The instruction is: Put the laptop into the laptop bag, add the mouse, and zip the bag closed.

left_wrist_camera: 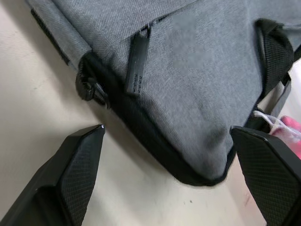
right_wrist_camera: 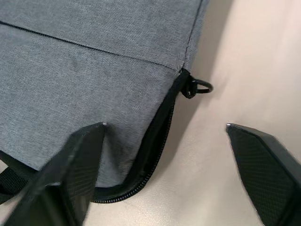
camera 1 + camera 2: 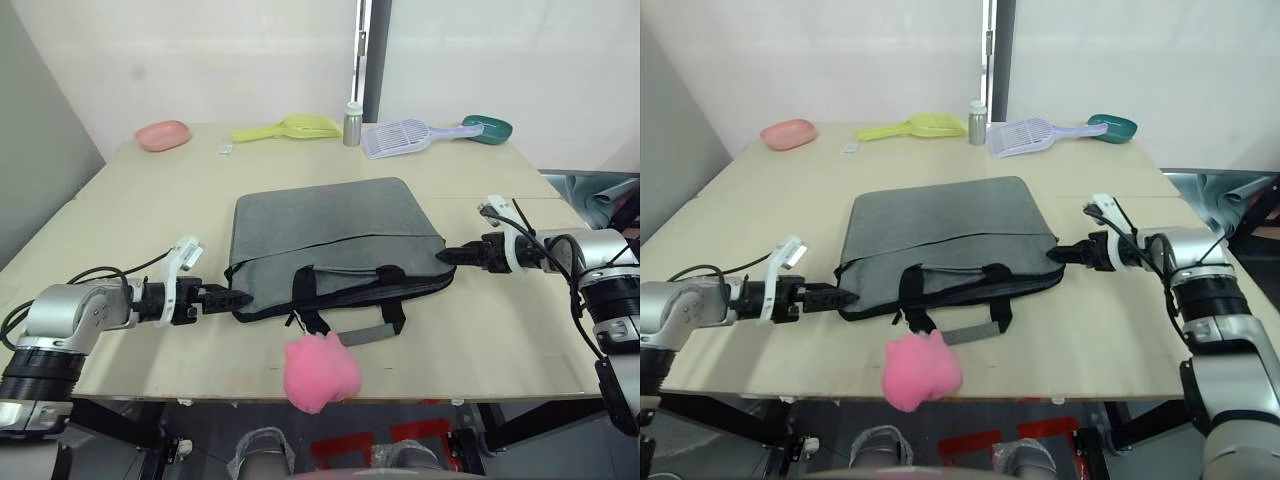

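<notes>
1. Your laptop bag (image 3: 335, 245) lies flat in the middle of the left eye frame on the wooden table (image 3: 150, 205), grey fabric with black edging, its two black strap handles (image 3: 345, 290) draped toward the lower edge of the frame.
2. You have the left gripper (image 3: 238, 298) at the bag's lower left corner, level with the table. In the left wrist view its two black fingers (image 1: 70, 174) stand spread apart with that corner between them, and neither tip touches the fabric.
3. A black pull tab (image 1: 137, 63) hangs on the grey cloth there, just beside a black ring (image 1: 89, 87) at the bag's edge.
4. Your right gripper (image 3: 447, 256) sits at the bag's right edge, centre right of the frame. In the right wrist view its fingers (image 2: 75, 169) are likewise parted, one tip over the grey fabric, the other over bare table.
5. Between them you see the black zipper (image 2: 157, 146) running along the edge, with a small metal ring (image 2: 200, 87) at its end; from this view you cannot tell whether the zip is closed along its whole length.
6. A fuzzy pink plush (image 3: 320, 372) rests at the table's near edge, lower centre, just beside the handles.
7. Along the top of the frame lie a pink dish (image 3: 163, 134), a yellow scoop (image 3: 290, 128), a small metal bottle (image 3: 352, 124), a pale slotted scoop (image 3: 405, 137) and a teal scoop (image 3: 488, 128).
</notes>
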You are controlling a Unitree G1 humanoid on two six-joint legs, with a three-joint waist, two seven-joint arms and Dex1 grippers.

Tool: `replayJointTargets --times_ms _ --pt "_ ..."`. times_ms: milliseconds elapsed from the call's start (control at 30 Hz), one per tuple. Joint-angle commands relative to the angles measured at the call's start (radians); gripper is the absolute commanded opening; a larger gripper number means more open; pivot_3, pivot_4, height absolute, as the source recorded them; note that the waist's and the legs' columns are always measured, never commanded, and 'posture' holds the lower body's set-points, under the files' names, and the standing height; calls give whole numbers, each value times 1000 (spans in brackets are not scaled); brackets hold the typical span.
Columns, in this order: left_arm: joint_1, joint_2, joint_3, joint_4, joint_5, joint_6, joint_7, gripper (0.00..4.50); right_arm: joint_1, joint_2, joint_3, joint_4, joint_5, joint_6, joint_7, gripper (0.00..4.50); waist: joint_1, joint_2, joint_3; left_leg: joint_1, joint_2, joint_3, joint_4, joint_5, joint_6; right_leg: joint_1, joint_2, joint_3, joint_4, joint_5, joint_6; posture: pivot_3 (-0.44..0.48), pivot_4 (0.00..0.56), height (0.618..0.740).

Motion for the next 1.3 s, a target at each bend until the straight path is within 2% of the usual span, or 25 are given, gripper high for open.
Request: replayJointTargets --times_ms 33,267,300,367,433,633,833,1067,1100,1167,1233,1300 --pt "-47 -21 38 17 -15 12 29 3366 2 -11 -5 -54 11 -5 35 2714 -1 0 0 0 0 0 0 0 0 0 0 0 0 0 0 0 150 740" --pt "-78 46 63 79 7 -15 -13 814 59 -14 -1 -162 24 15 52 214 0 0 0 0 0 0 0 0 0 0 0 0 0 0 0 0 150 740" --pt "-84 57 65 96 16 -27 -18 523 69 -12 -2 -191 33 27 51 5 -1 -1 0 0 0 0 0 0 0 0 0 0 0 0 0 0 150 740" --pt "-96 85 67 127 32 -51 -35 42 99 -6 1 -277 58 55 48 0 -5 0 1 0 0 0 -1 0 0 0 0 0 0 0 0 0 150 740" --pt "-111 112 66 172 60 -87 -44 42 134 7 4 -387 93 94 38 0 -7 0 1 0 1 0 -2 0 0 0 1 0 -2 0 0 0 150 740" --pt "-147 165 56 250 123 -154 -69 42 177 53 20 -577 145 171 -19 0 -6 0 3 0 1 0 -5 0 0 0 1 -1 -5 0 0 0 150 740" --pt "-170 192 61 327 165 -198 -95 42 160 74 34 -587 146 180 -57 0 -1 0 5 0 0 0 -6 0 -1 0 1 -1 -5 0 0 0 150 740" --pt "-165 182 58 351 207 -267 -89 42 205 20 52 -604 113 51 -29 0 0 0 6 0 1 0 -6 0 -1 0 1 -1 -5 0 0 0 150 740" --pt "-168 183 64 359 208 -277 -85 413 205 12 46 -598 117 45 -23 0 0 0 6 0 1 0 -6 0 -1 0 1 -1 -5 0 0 0 150 740" --pt "-162 201 57 357 209 -294 -112 1271 192 4 26 -572 127 46 -23 644 0 0 6 0 0 0 -6 0 -1 0 1 -1 -5 0 1 0 150 740" --pt "-162 216 54 355 215 -308 -128 1904 188 -16 18 -565 142 47 -1 1211 -1 0 6 0 0 0 -6 0 -1 0 1 -1 -5 0 1 0 150 740" --pt "-157 237 46 349 227 -331 -149 2700 187 -36 1 -549 160 56 19 1972 -1 0 6 0 0 0 -6 0 -1 0 1 -1 -5 0 1 0 150 740"
